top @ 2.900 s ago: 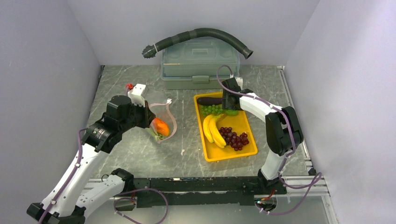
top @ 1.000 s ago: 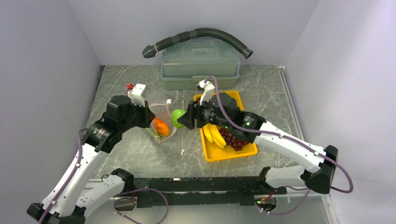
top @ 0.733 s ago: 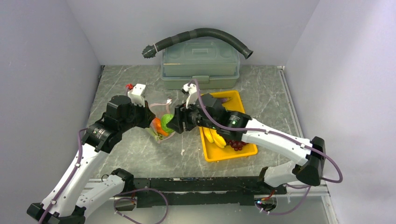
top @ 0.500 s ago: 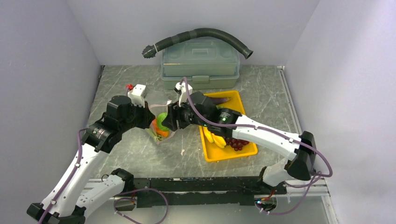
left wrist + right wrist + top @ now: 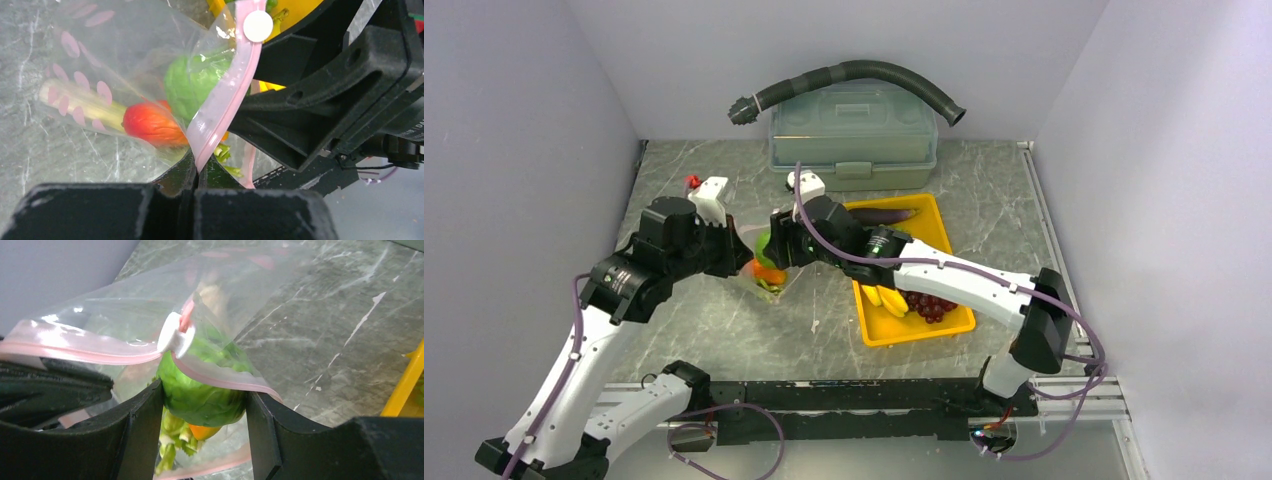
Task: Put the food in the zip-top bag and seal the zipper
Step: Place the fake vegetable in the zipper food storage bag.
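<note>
Grey marbled tabletop carries the zip-top bag left of centre, its zipper pinched in the left gripper. Right gripper, clamped on a green toy vegetable, is at the mouth, bag interior straight ahead

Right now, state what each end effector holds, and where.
Left end effector: zip-top bag, pinched at its pink zipper strip. Right end effector: green food piece, gripped across its sides.

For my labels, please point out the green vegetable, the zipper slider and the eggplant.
green vegetable (image 5: 202,397), right wrist view, rounded middle.
zipper slider (image 5: 258,26), left wrist view, round face.
eggplant (image 5: 889,214), top view, middle.
</note>
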Controlling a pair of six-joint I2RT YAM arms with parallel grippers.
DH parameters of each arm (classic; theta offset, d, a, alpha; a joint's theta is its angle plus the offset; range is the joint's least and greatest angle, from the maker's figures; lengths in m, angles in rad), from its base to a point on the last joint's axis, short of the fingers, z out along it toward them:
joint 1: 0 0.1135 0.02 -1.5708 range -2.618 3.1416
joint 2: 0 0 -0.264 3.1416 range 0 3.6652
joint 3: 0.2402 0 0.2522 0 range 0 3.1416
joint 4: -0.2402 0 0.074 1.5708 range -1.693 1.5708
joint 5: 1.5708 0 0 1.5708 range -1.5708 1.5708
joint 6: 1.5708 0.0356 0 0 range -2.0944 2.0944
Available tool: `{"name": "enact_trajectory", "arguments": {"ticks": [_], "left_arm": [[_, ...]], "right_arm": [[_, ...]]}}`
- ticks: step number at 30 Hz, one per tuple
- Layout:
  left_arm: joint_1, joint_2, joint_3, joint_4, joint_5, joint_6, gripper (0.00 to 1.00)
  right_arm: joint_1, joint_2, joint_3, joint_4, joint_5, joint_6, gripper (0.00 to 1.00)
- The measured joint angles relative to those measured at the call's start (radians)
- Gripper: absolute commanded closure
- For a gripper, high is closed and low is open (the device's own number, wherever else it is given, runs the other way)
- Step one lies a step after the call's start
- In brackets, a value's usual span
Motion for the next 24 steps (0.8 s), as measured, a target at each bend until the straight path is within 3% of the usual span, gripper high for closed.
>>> {"name": "enact_trajectory", "arguments": {"ticks": [4,9,11,20,24], "left_arm": [[0.000,0.024,0.054,-0.063,0.027,-0.018,1.00],[0.000,0.042,0.132,-0.130,0.063,-0.023,1.00],[0.000,0.048,0.159,-0.148,0.077,-0.023,1.00],[0.000,0.056,0.182,-0.185,0.058,-0.042,1.00],[0.000,0.063,0.182,-0.185,0.037,-0.048,1.00]], "right_arm": [[0.011,0.008,0.027,-0.013,0.072,0.026,0.89],[0.032,0.044,0.095,-0.046,0.107,0.039,0.46],[0.040,0.061,0.126,-0.061,0.116,0.039,0.37],[0.071,0.044,0.155,-0.112,0.117,0.029,0.19],[0.074,-0.003,0.155,-0.136,0.117,0.026,0.18]]}}
